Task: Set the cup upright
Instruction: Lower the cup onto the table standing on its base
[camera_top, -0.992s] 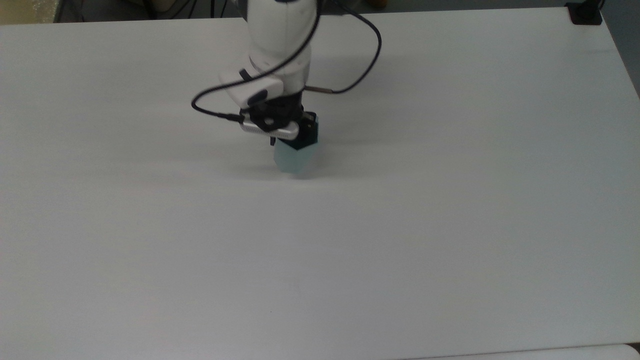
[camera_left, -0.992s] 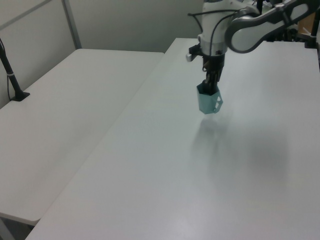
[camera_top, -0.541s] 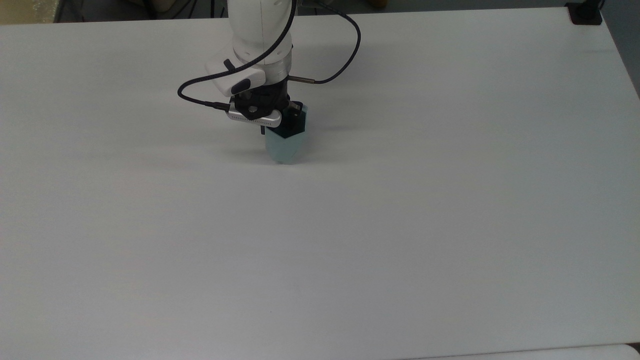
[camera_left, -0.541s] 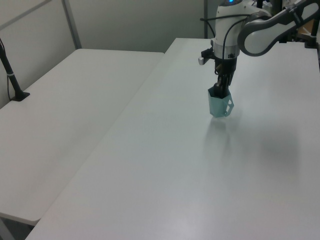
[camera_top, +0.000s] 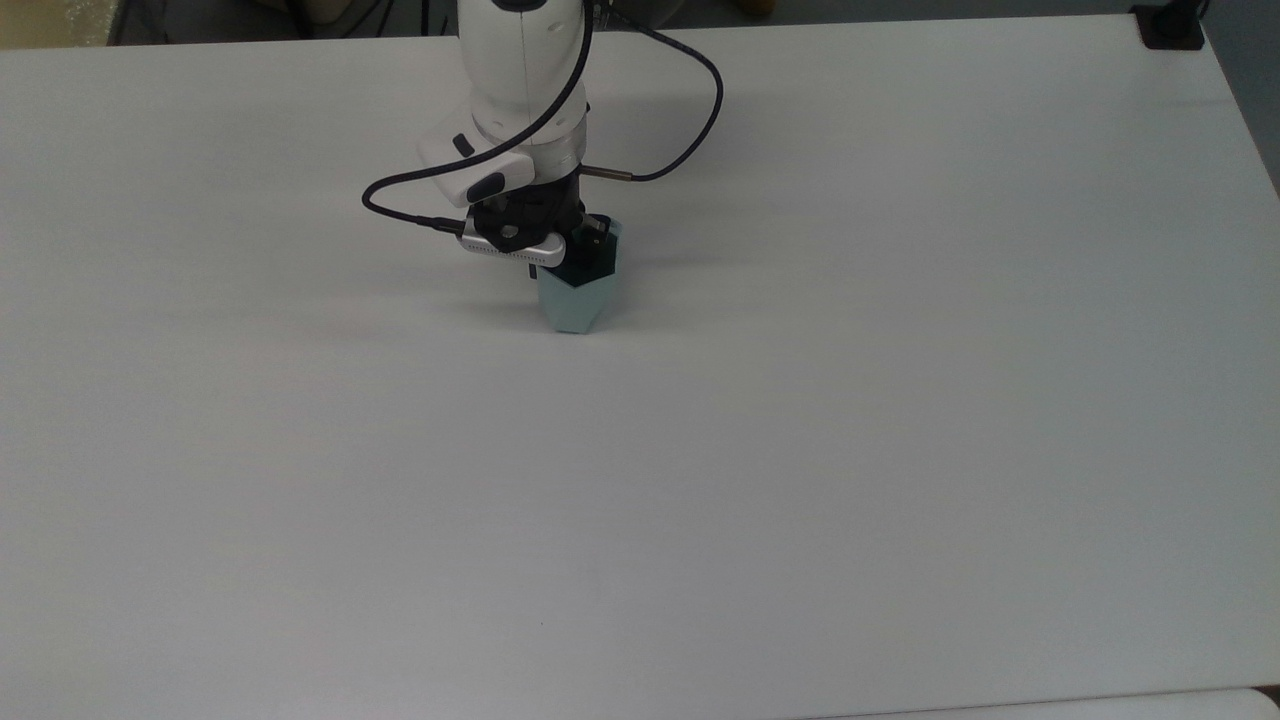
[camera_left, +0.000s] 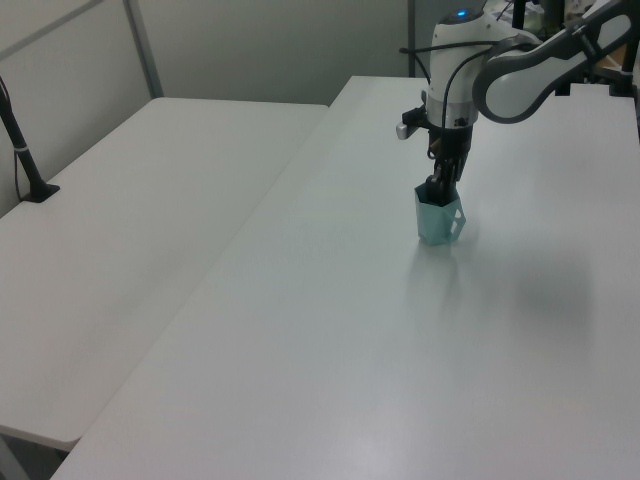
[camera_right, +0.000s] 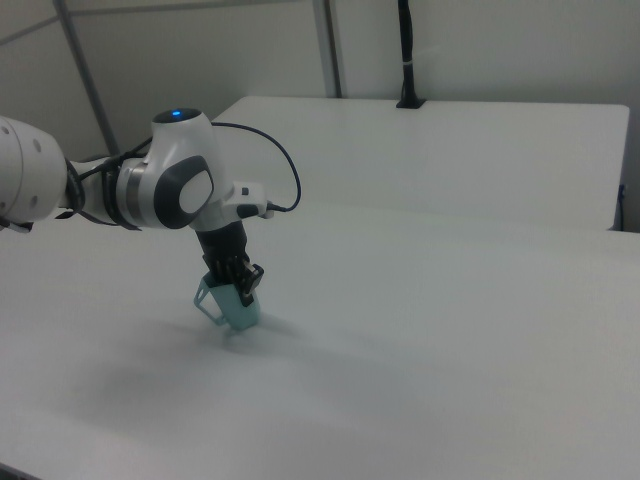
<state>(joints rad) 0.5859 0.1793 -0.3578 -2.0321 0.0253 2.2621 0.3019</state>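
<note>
Cup (camera_top: 578, 302): a pale teal faceted cup, seen mouth-up and base-down on the white table (camera_top: 900, 400); in the left view (camera_left: 436, 218) the base appears to rest on the tabletop, and in the right view (camera_right: 231, 305) the cup is slightly tilted.
Handle: a large loop is carried down the side, on the left view's right and on the right view's left.
Position: the cup is placed in the far half of the table in the top view, a little to the top view's left of centre.
Gripper (camera_top: 580, 250): pointed downward, its black fingers are closed on the cup's rim wall, one finger reaching inside the mouth (camera_left: 436, 186) (camera_right: 240, 281).
Arm (camera_right: 160, 190): a white and grey arm is extended above the cup; a black cable (camera_top: 690, 120) is looped around the wrist.
Background: a second white table (camera_left: 130, 220) is seen beside the first in the left view.
</note>
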